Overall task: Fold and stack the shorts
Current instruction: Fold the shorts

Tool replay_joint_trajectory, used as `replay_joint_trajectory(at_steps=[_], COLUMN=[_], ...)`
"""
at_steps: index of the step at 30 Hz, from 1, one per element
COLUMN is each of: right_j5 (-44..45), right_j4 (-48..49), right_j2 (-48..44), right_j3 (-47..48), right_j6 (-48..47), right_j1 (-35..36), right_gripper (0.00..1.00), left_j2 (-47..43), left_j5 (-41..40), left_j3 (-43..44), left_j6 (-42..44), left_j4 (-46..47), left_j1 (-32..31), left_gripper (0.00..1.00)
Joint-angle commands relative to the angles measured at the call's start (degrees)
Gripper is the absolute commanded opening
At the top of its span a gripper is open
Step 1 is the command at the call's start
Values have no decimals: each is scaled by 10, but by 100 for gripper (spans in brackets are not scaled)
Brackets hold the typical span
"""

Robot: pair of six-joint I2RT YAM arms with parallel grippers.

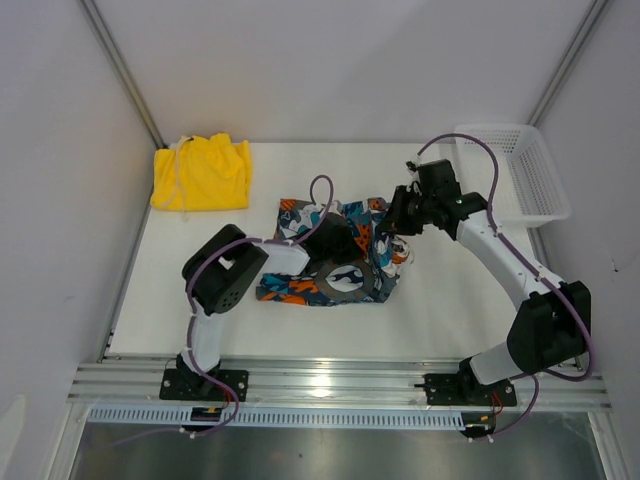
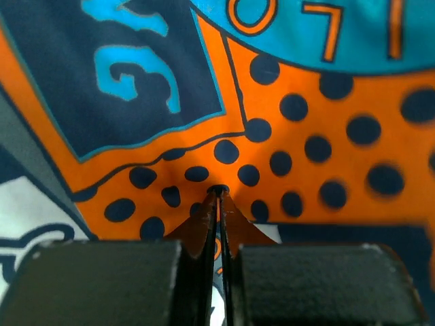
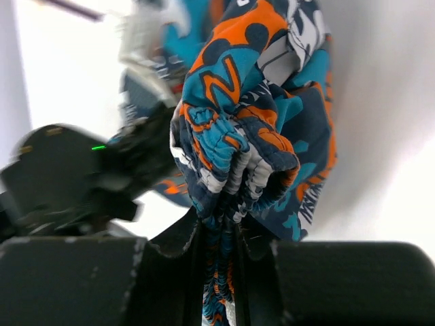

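Note:
The printed shorts (image 1: pixel 300 285) lie crumpled in the middle of the white table, teal-blue, orange, black and white. My left gripper (image 1: pixel 338 246) is down on them; in the left wrist view its jaws (image 2: pixel 219 195) are shut on a thin fold of the orange dotted cloth (image 2: pixel 319 156). My right gripper (image 1: pixel 402 214) is at the shorts' right edge. In the right wrist view it (image 3: pixel 224 227) is shut on the bunched elastic waistband (image 3: pixel 234 146) and holds it lifted. The yellow shorts (image 1: pixel 200 172) lie folded at the back left, apart from both grippers.
A white mesh basket (image 1: pixel 520 170) stands at the back right by the wall. Grey walls close in the table on the left, back and right. The left arm (image 3: pixel 75 176) shows blurred close beside the right gripper.

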Motion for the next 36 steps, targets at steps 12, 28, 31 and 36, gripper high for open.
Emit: replay_joint_trajectory(at_steps=[12,28,31,36], right_j5=[-59,-96,-103,-111], right_j4=[-30,-35,-34,-19], right_j2=[-24,4,15,27], right_j3=[58,86,95,97], right_j6=[-24,-11,-9,3], right_j1=[-65,-77,-75,-58], right_gripper=[0,0,0,0], left_j2=[-165,-399,-392,-388], left_j5=[22,-11,-23,-30], left_j3=[-72,-302,-319,-352], left_j6=[35,150,140,121], left_j4=[-32,-138,-113,-66], left_j1=[57,242,243,243], left_gripper=[24,53,59,67])
